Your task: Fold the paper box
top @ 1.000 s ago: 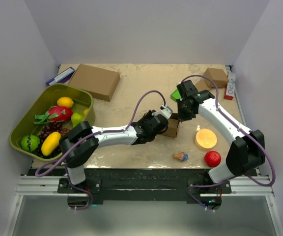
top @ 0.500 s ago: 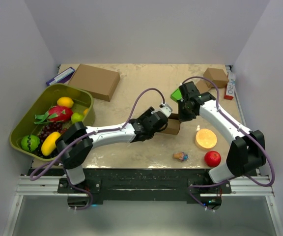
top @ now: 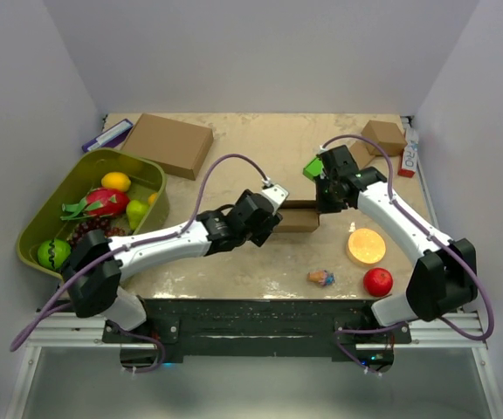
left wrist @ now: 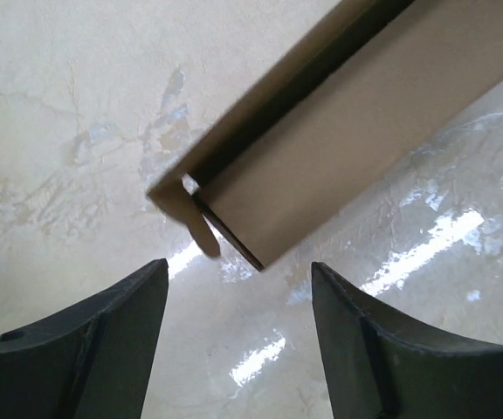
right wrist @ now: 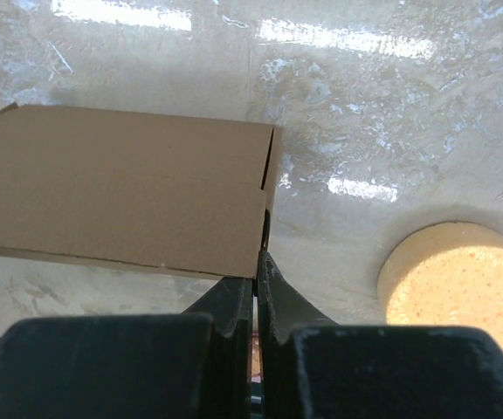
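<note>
The paper box (top: 297, 218) is a slim brown cardboard box held above the table's middle. In the left wrist view its open end (left wrist: 234, 218), with a small tab sticking out, sits just beyond my fingers. My left gripper (top: 272, 212) (left wrist: 238, 271) is open, a little to the left of the box and touching nothing. My right gripper (top: 326, 205) (right wrist: 258, 262) is shut on the box's right end, with a thin cardboard edge (right wrist: 267, 196) pinched between its fingers. The box's side (right wrist: 120, 192) is flat and closed in the right wrist view.
A green bowl (top: 33, 229) of fruit stands at the left. A larger brown box (top: 168, 144) and a blue-white item (top: 107, 135) lie at the back left, a small brown box (top: 382, 135) at the back right. Near the right arm are an orange disc (top: 367, 246), a red apple (top: 377, 281), a small wrapped thing (top: 321, 278) and a green piece (top: 313, 168).
My left gripper has opened, let go of the box and drawn back to the left. The box is still held above the table, with more of it in sight. The right gripper keeps its pinch.
</note>
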